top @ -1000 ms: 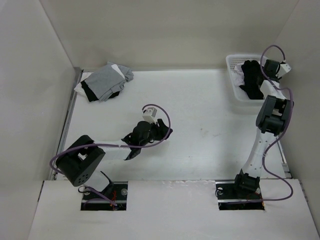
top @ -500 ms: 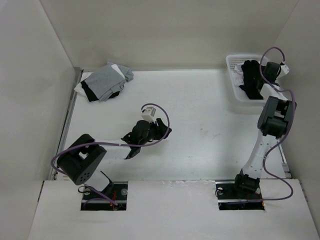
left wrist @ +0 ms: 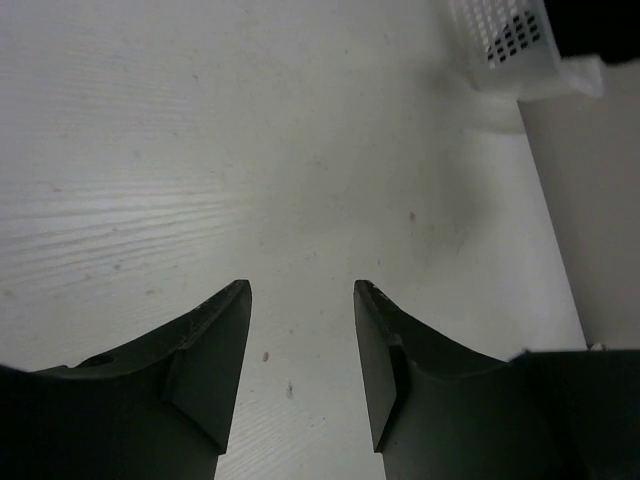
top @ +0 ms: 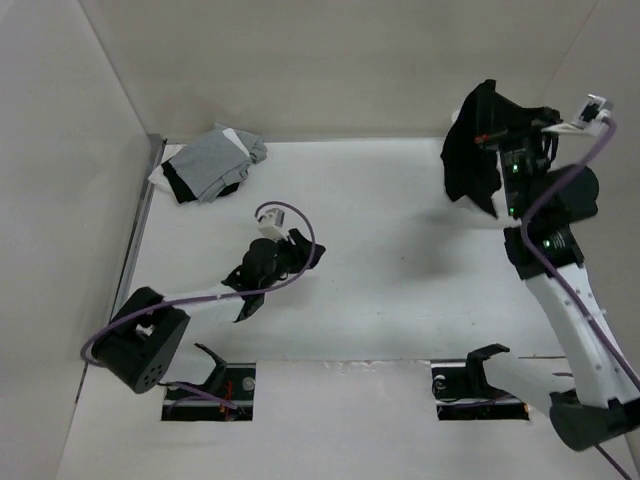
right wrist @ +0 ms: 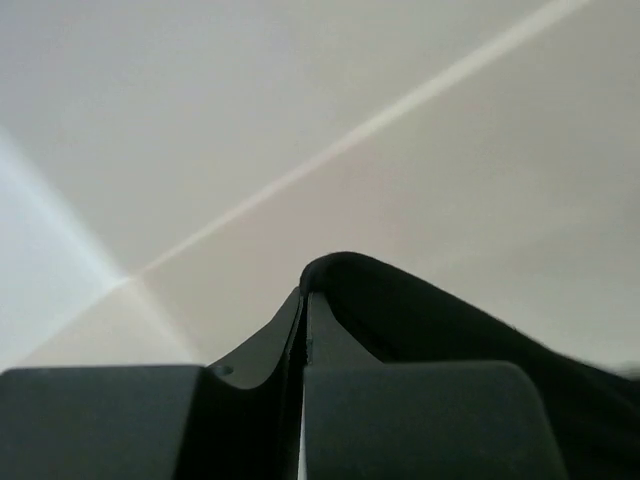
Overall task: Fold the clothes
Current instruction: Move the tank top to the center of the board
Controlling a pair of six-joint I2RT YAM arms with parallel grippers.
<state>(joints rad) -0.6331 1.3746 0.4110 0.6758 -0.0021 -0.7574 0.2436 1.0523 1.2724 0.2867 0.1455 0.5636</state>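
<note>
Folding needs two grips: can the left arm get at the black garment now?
Probably not yet: nothing blocks it, but the black garment hangs high from the right tool, far from the open left tool.

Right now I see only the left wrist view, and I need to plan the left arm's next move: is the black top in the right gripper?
Observer: Yes. The right gripper is shut on the black top, with fabric draped over its tips.
Operator: Is the top lying on the table or in the air?
Observer: In the air. It hangs bunched from the raised gripper and looks clear of the table, over the far right side.
Operator: Is anything else out there that my view misses?
Observer: A grey-and-white pile lies in the far left corner, well apart from your open left gripper.
</note>
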